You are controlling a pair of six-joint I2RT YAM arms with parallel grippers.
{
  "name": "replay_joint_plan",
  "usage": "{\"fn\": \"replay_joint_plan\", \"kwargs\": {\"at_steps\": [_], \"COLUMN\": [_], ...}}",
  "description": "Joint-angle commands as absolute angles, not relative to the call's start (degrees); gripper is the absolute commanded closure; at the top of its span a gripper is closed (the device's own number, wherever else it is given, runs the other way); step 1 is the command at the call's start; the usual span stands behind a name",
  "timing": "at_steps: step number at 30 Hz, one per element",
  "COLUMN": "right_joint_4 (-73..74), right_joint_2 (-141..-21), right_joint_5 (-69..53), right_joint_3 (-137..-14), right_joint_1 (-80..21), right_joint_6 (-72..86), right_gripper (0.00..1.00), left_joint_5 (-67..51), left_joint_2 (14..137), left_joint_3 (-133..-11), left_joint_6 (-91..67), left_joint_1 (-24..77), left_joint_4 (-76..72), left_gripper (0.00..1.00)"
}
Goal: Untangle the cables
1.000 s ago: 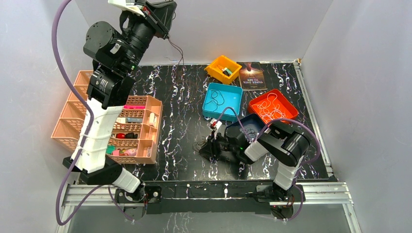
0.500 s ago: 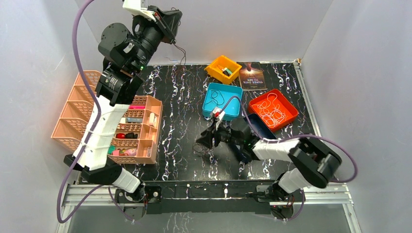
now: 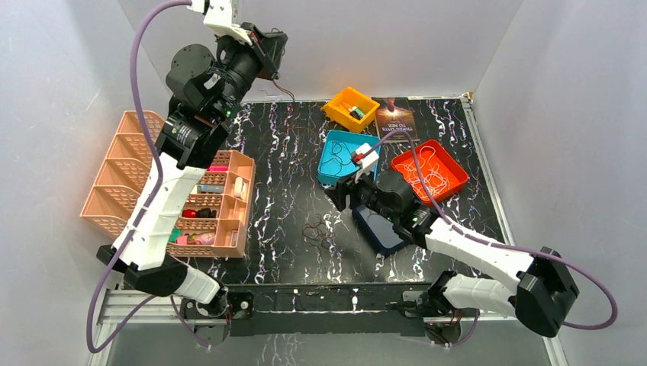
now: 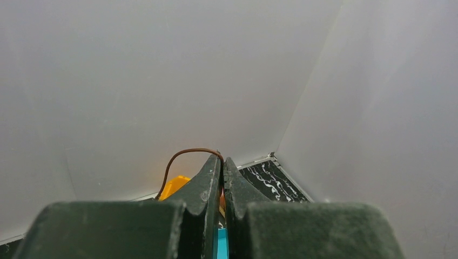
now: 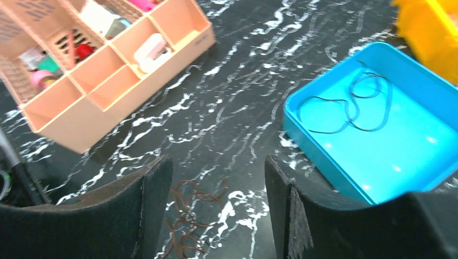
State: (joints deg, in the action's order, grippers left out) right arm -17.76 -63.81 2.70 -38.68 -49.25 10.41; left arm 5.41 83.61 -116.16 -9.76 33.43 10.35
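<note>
A thin reddish-brown cable point(image 4: 186, 152) loops out of my left gripper point(image 4: 222, 159), which is shut on it. That gripper point(image 3: 273, 59) is raised high near the back wall, and the cable point(image 3: 288, 91) trails down from it toward the table. A small clump of brown loopy cables point(image 3: 317, 229) lies on the black marbled table. My right gripper point(image 3: 340, 197) hovers open just right of the clump and holds nothing. In the right wrist view the clump point(image 5: 186, 216) lies by the left finger point(image 5: 154, 205). A black cable point(image 5: 351, 102) lies in the blue tray point(image 5: 378, 162).
A blue tray point(image 3: 336, 171), a red tray point(image 3: 454, 169) of white cords and a yellow bin point(image 3: 341, 101) stand at the back right, beside a book point(image 3: 395, 120). A dark blue tray point(image 3: 381, 232) lies under the right arm. The pink organizer basket point(image 3: 114, 183) fills the left side.
My right gripper has opened, lifted off the clump and pulled back toward the blue tray. The left arm has shifted a little right with the brown cable.
</note>
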Motion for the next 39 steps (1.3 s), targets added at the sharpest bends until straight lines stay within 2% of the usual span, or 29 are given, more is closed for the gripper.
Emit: {"fn": "replay_joint_plan", "kwargs": {"at_steps": [1, 5, 15, 21, 30, 39], "right_joint_4": [-5.7, 0.9, 8.4, 11.2, 11.4, 12.3], "right_joint_2": [-62.2, -62.9, -62.0, -59.3, -52.3, -48.0], "right_joint_5": [14.2, 19.2, 1.6, -2.6, 3.5, 3.6], "right_joint_3": [-43.2, -45.7, -50.9, -51.8, -46.4, -42.2], "right_joint_1": [-49.5, -47.5, -30.0, -20.9, -19.5, -19.5], "right_joint_6": [8.7, 13.0, 21.0, 23.4, 26.5, 28.3], "right_gripper": [0.28, 0.24, 0.23, 0.22, 0.22, 0.23], "left_joint_5": [6.1, 6.5, 7.4, 5.0, 1.1, -4.5], "left_joint_2": [81.8, 83.1, 84.4, 87.0, 92.1, 99.4], "left_joint_3": [-115.4, -114.6, -111.8, -112.9, -117.5, -124.4], "left_joint_6": [-10.2, -10.7, -11.7, -12.0, -12.5, -14.1], "left_joint_1": [33.1, 33.1, 33.2, 33.1, 33.1, 33.1], "left_joint_4": [10.9, 13.7, 17.3, 19.2, 19.6, 19.3], "left_gripper": [1.0, 1.0, 1.0, 1.0, 1.0, 1.0]}}
